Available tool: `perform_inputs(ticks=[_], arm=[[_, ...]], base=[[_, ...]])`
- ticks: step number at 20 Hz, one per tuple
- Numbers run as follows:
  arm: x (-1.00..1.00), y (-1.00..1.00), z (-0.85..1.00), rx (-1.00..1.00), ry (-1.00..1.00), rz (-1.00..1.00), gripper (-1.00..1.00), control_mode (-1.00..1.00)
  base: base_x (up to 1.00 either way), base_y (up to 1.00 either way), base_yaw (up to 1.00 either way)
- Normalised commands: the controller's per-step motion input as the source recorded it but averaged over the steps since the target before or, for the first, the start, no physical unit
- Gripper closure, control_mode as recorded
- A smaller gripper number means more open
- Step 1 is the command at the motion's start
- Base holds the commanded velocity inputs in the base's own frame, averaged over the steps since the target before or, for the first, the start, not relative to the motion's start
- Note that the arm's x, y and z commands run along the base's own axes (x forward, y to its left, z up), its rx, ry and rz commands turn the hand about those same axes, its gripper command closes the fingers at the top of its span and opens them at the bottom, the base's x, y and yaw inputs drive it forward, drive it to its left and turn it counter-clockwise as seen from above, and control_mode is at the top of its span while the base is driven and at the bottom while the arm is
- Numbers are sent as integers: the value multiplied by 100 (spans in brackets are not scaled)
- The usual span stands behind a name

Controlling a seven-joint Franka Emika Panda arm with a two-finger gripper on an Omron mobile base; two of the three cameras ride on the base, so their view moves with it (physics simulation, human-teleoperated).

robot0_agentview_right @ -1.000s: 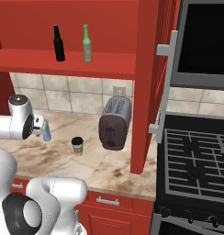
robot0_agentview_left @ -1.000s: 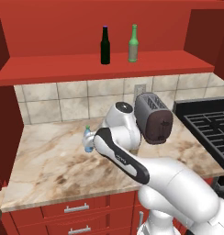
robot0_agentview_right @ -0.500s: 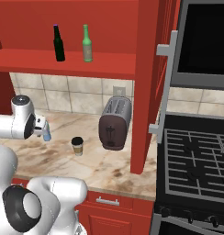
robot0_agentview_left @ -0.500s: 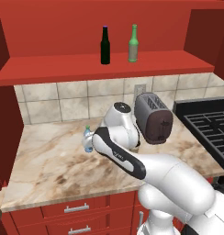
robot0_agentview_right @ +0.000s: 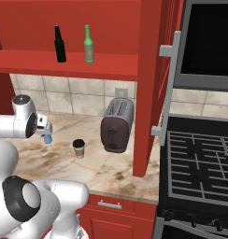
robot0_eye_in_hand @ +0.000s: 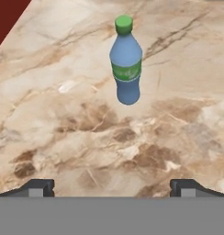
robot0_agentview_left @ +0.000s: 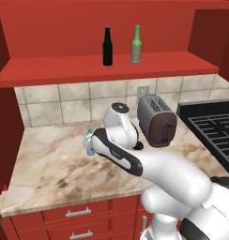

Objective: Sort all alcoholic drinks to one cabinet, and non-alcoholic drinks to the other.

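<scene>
Red cabinets (robot0_agentview_left: 88,28) and shelf (robot0_agentview_left: 107,70); beige tiled backsplash (robot0_agentview_left: 64,105); marbled countertop (robot0_agentview_left: 50,173); black stove (robot0_agentview_right: 200,163); toaster (robot0_agentview_left: 156,119)

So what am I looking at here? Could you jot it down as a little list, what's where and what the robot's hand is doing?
shelf: black bottle and green bottle, upright, side by side
counter: blue bottle standing, paper cup, toaster
gripper: open, holding nothing, facing the blue bottle
blue bottle: not touched, beyond the fingertips
right side: stove

Blue bottle (robot0_eye_in_hand: 126,64), green cap; brown-veined marble counter (robot0_eye_in_hand: 63,137)
</scene>
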Motion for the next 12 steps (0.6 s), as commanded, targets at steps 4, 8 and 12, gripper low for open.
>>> perform_inputs(ticks=[4,8,12], arm=[[21,0,0,-8,0,0,-100,-100],[22,0,0,-7,-2,0,-100,-100],[19,0,-3,-2,-7,0,-100,-100]], base=[[0,0,0],[0,0,0],[0,0,0]])
